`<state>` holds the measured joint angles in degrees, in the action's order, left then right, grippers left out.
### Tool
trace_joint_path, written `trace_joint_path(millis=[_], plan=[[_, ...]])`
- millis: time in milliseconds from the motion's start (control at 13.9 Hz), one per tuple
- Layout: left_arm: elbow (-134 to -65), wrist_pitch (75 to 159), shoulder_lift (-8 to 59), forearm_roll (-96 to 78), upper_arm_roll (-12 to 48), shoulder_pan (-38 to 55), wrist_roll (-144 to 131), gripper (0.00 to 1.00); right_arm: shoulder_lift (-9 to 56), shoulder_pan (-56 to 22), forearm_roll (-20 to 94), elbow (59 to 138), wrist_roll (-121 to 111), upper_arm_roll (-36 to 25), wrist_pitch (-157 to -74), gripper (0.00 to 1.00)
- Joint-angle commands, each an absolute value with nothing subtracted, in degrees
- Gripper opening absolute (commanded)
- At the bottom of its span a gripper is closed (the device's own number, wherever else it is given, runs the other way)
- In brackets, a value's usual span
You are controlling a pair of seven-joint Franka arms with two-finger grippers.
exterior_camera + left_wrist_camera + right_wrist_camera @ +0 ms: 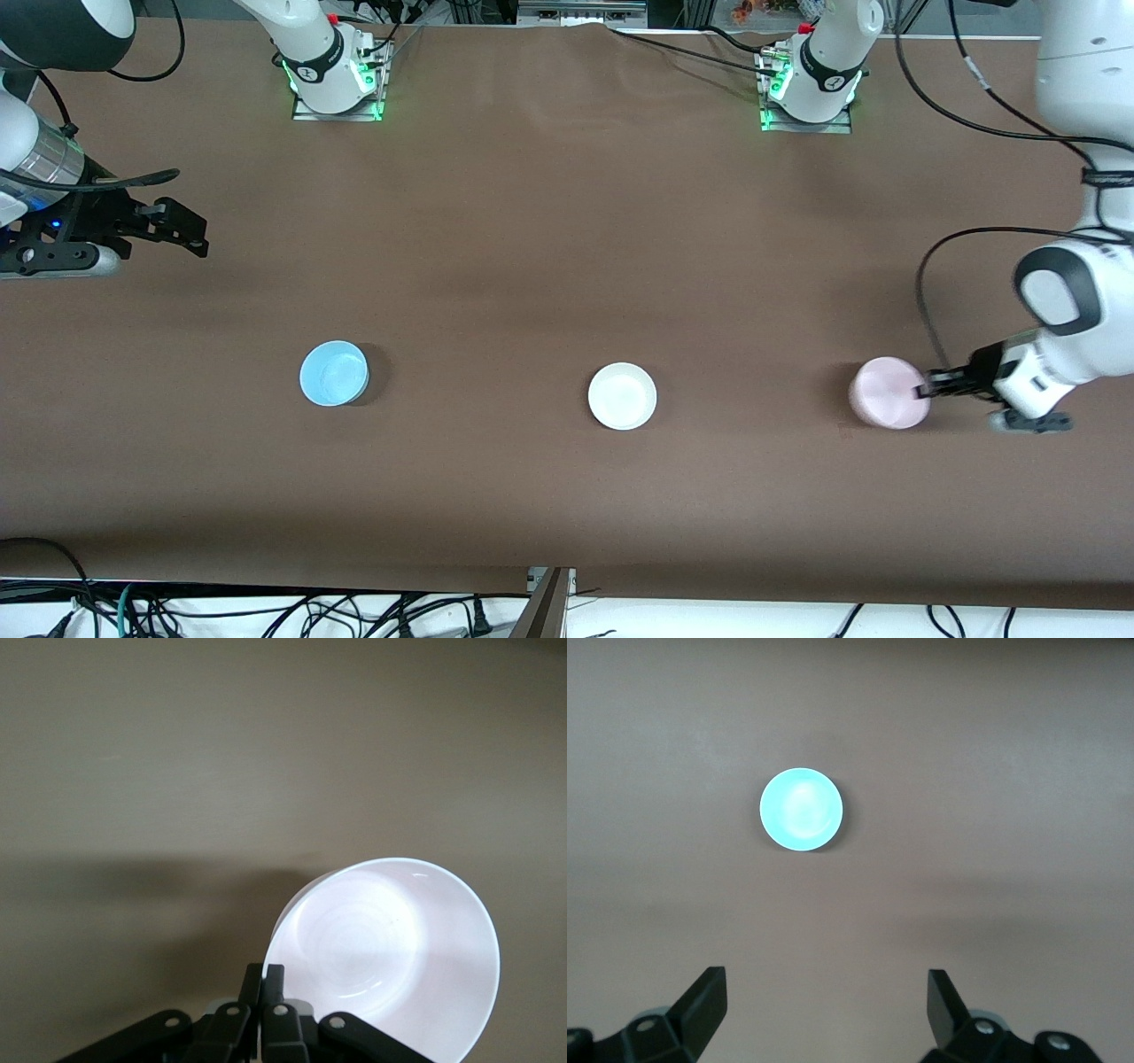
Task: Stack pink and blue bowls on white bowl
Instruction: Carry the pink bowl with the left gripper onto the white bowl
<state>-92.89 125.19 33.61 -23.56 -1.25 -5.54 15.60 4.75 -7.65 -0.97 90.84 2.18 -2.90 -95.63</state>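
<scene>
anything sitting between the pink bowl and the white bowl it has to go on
Nothing visible. The left gripper is shut on the pink bowl's rim, and only bare brown table lies between it and the white bowl. The blue bowl sits toward the right arm's end.

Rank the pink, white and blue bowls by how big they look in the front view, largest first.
1. Pink bowl, looks slightly widest, but it is tilted in the left tool, so this is unsure.
2. White bowl and blue bowl look about alike; no ranking between them.
</scene>
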Motion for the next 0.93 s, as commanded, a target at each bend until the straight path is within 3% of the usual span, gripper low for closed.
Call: trace_joint_path(millis=[0, 431, 646, 861], plan=[[-89.8, 124.7, 33.6, -20.8, 3.0, 0.5, 0.8, 0.00, 4.4, -7.6, -1.3, 90.5, 2.6, -2.8, -94.8, 1.00], [-88.3, 134.2, 38.3, -13.8, 6.8, 14.7, -19.1, 0.00, 4.4, -7.6, -1.2, 90.5, 2.7, -2.8, -94.8, 1.00], [-83.0, 134.5, 42.2, -10.0, 6.9, 19.1, -28.4, 0.00, 4.4, -7.6, -1.2, 90.5, 2.7, -2.8, -94.8, 1.00], [-81.9, 134.6, 43.5, -8.8, 6.9, 20.6, -31.0, 0.00, 4.4, -7.8, -1.3, 90.4, 2.5, -2.6, -94.8, 1.00]])
